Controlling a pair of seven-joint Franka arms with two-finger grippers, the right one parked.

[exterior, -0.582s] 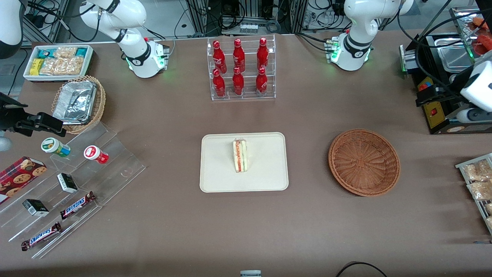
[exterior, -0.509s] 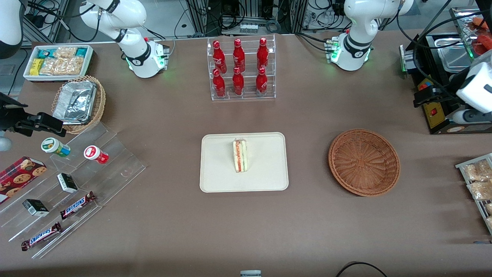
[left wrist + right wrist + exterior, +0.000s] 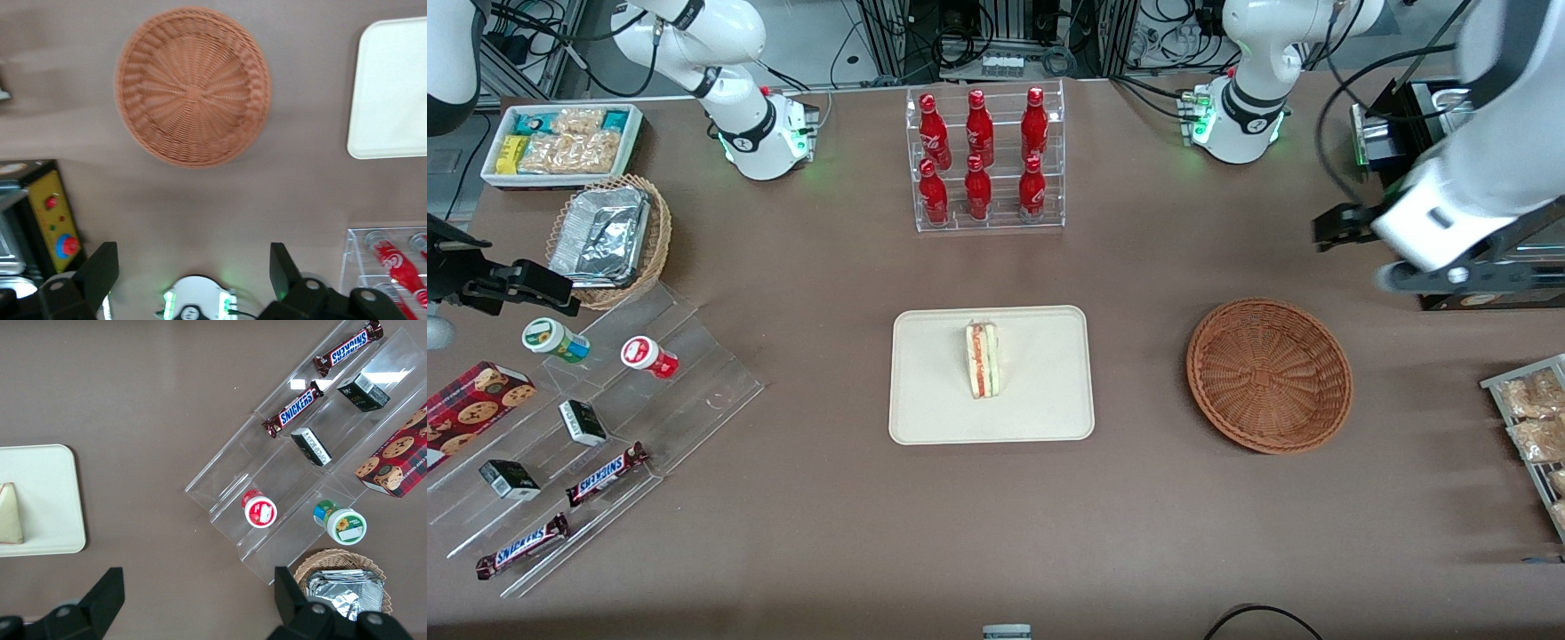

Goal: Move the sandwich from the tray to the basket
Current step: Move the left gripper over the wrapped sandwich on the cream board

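My gripper (image 3: 1343,227) hangs in the air over the working arm's end of the table, farther from the front camera than the round wicker basket (image 3: 1270,375). In the left wrist view the gripper (image 3: 194,263) is open, with nothing between its fingers. The same view shows the basket (image 3: 193,87), empty, and part of the white tray (image 3: 393,93). A sandwich wedge (image 3: 983,360) lies on the white tray (image 3: 1040,378), beside the basket and toward the parked arm's end.
A clear rack of red bottles (image 3: 980,178) stands farther from the front camera than the tray. Near my arm is a black and yellow appliance (image 3: 50,207). A stepped clear shelf (image 3: 685,391) holds snacks toward the parked arm's end. A wire rack with bags (image 3: 1538,427) stands at the working arm's end.
My gripper has moved away from the appliance, toward the parked arm's end and closer to the basket. The sandwich, tray and basket have not moved.
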